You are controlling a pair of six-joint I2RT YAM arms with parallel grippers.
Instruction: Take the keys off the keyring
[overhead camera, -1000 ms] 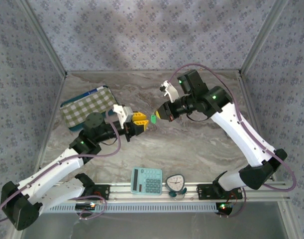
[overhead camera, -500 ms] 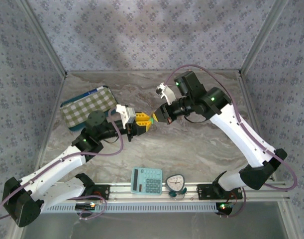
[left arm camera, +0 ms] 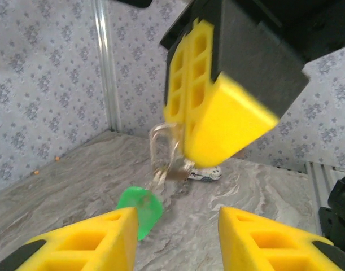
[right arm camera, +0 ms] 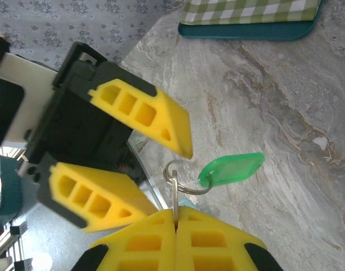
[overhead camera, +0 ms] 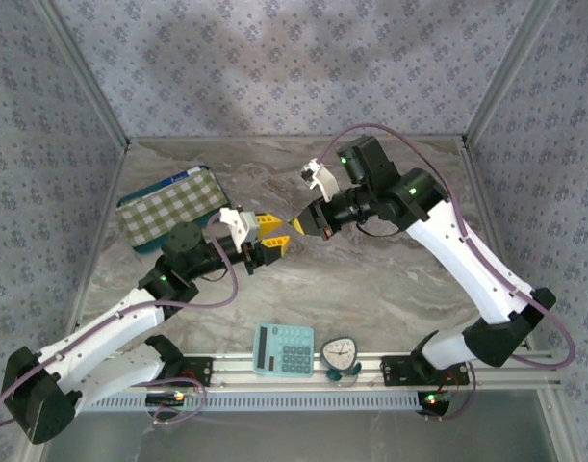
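Far left in the overhead view, the checked tray [overhead camera: 168, 207] sits on the marble table [overhead camera: 390, 279], untouched. Moving right, my left gripper [overhead camera: 277, 241] is up off the table at frame centre, jaws spread and gripping nothing. From my left wrist I see both yellow fingers [left arm camera: 82, 243] low in the frame with open air between them. Just beyond them hangs the keyring [left arm camera: 164, 149], its green tag [left arm camera: 141, 212] dangling below it, clear of the table. Right of that, my right gripper [overhead camera: 299, 226] meets the left one tip to tip. From the right wrist, my right gripper [right arm camera: 176, 226] is clamped tight at bottom centre, pinching the keyring [right arm camera: 180, 180], the green tag [right arm camera: 231, 169] out to its right.
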